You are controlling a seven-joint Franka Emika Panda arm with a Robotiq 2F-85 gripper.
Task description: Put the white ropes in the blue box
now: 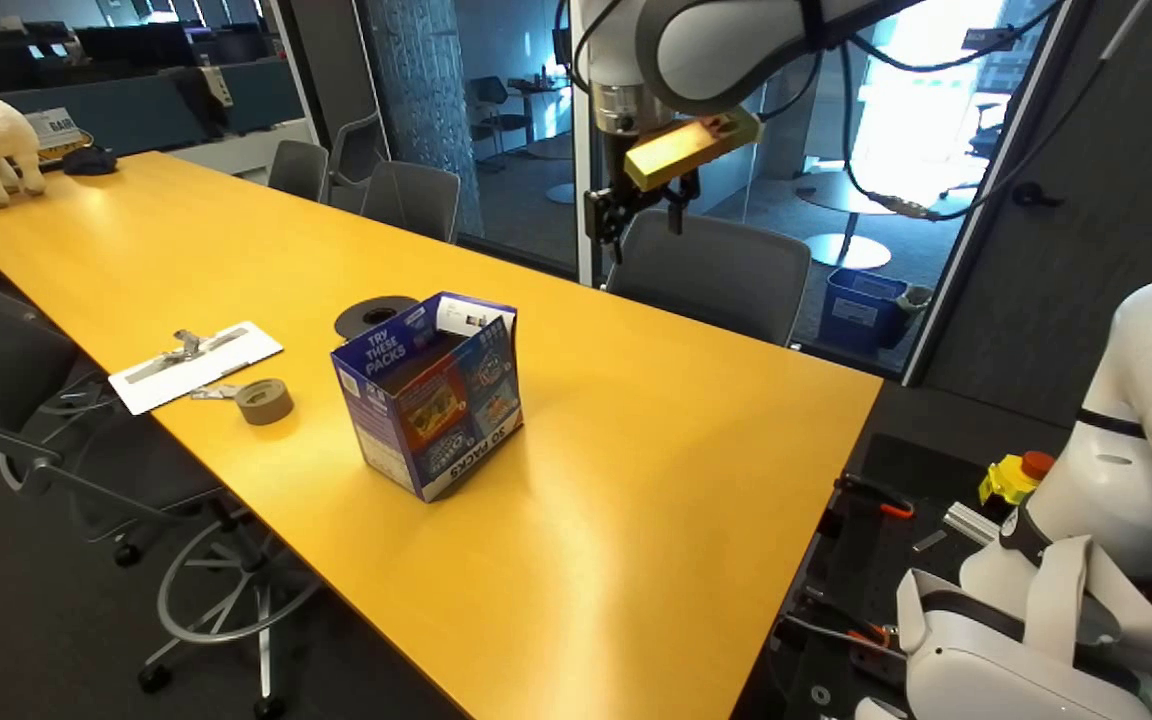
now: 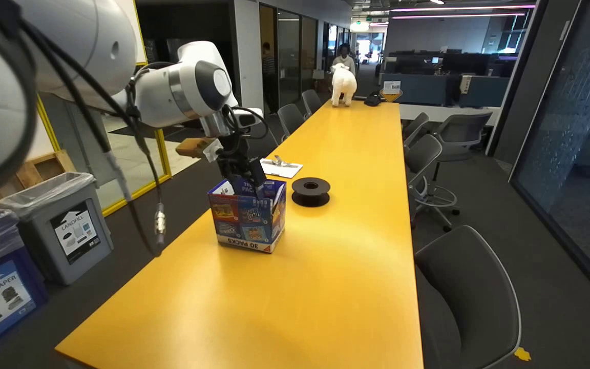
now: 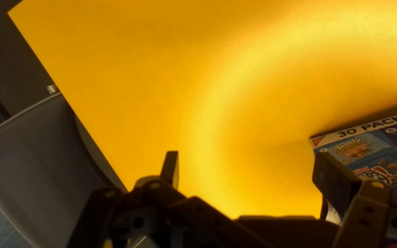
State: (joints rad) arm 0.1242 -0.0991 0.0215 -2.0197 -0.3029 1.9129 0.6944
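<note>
The blue box stands open-topped on the yellow table, with printed pictures on its sides. It also shows in an exterior view and at the right edge of the wrist view. The inside is only partly visible and its bottom is hidden. The white ropes are out of view or hidden; no white rope shows in any view. My gripper is open, with nothing between its fingers in the wrist view. It hangs above the table, higher than the box and off to its side.
A dark spool stands beside the box. A tape roll and a white clipboard lie farther along the table. A grey chair is at the table edge near my gripper. A plush sheep stands at the far end.
</note>
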